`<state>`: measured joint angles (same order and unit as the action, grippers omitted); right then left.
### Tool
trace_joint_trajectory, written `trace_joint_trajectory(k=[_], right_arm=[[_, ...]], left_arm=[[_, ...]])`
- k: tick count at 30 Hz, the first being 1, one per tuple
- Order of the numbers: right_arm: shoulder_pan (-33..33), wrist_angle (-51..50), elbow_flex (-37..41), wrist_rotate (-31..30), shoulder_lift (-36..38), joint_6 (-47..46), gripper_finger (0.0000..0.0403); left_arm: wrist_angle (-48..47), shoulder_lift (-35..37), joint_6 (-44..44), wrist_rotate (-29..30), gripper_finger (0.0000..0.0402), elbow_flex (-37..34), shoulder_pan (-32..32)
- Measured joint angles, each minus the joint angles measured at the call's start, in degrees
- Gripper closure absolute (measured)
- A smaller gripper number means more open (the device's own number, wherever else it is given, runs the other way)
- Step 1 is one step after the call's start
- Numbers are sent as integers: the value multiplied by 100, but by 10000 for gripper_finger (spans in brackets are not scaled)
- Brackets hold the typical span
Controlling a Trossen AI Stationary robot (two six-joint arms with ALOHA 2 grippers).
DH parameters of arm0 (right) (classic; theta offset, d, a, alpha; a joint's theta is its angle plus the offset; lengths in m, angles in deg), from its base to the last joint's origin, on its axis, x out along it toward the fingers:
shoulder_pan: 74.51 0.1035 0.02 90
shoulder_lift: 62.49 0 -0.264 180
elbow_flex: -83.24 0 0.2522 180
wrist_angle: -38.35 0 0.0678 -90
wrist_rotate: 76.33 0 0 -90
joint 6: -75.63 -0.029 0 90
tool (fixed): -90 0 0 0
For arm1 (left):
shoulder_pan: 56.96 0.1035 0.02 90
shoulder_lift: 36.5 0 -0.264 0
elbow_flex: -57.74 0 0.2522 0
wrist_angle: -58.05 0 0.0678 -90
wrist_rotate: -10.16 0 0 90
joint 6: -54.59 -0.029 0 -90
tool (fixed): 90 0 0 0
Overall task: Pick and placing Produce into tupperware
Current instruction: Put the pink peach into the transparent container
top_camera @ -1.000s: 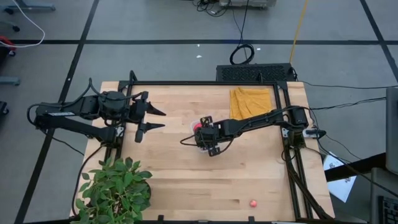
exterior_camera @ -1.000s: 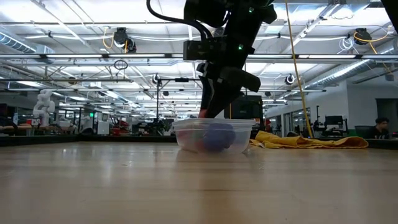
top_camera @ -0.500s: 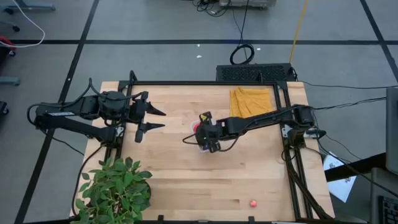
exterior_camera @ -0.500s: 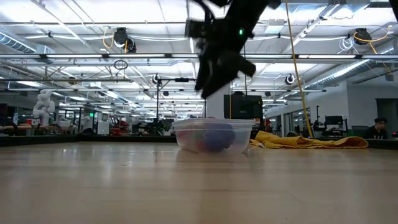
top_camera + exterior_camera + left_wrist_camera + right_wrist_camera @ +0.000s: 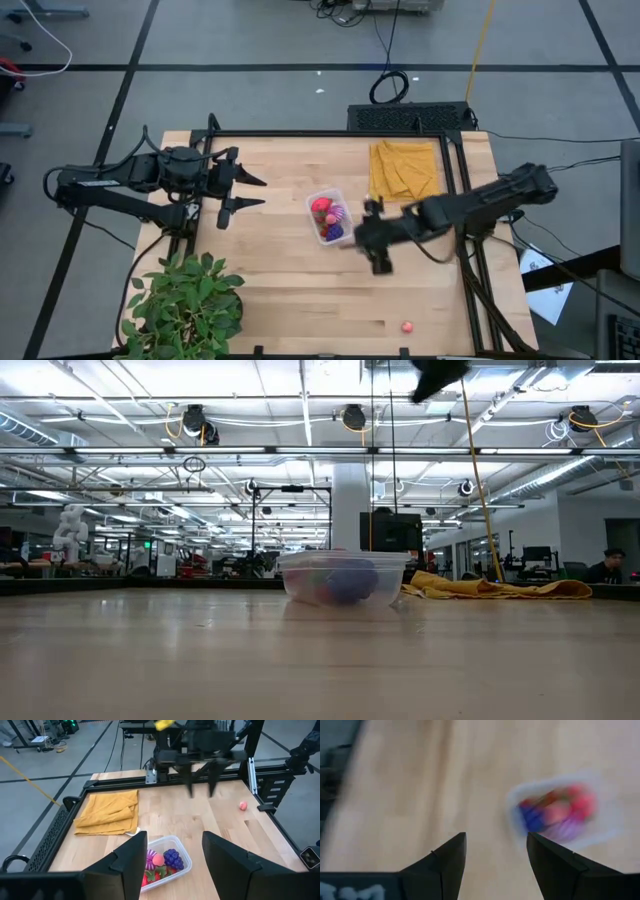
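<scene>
The clear tupperware (image 5: 328,217) stands on the middle of the wooden table with several toy produce pieces (image 5: 161,862) inside: red strawberries, a purple grape bunch and a pink piece. A small pink piece (image 5: 407,326) lies alone near the table's near right edge. My right gripper (image 5: 362,245) hangs open and empty in the air, to the right and near side of the tupperware (image 5: 560,812). At the table's left edge my left gripper (image 5: 245,193) waits open, pointing at the tupperware (image 5: 160,865).
A folded mustard-yellow cloth (image 5: 403,166) lies at the far right of the table. A green potted plant (image 5: 186,305) stands at the near left corner. A black frame (image 5: 330,133) runs round the table's edges. Bare wood lies between the tupperware and the near edge.
My right gripper has risen from the tupperware and swung toward the table's right and near edge, rolling its wrist as it went. The tupperware, uncovered now in the high view, has stayed where it was.
</scene>
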<state>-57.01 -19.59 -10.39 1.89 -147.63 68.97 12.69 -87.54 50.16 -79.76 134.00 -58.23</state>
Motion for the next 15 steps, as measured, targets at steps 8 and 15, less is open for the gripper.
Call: trace_joint_trajectory(k=[8,15], right_arm=[[1067,333,1204,1080,595,-2157,202],[1727,2183,2458,1370,1110,-3606,202]], left_arm=[[4,0,47,0,206,0,0],[7,0,156,0,206,0,0]])
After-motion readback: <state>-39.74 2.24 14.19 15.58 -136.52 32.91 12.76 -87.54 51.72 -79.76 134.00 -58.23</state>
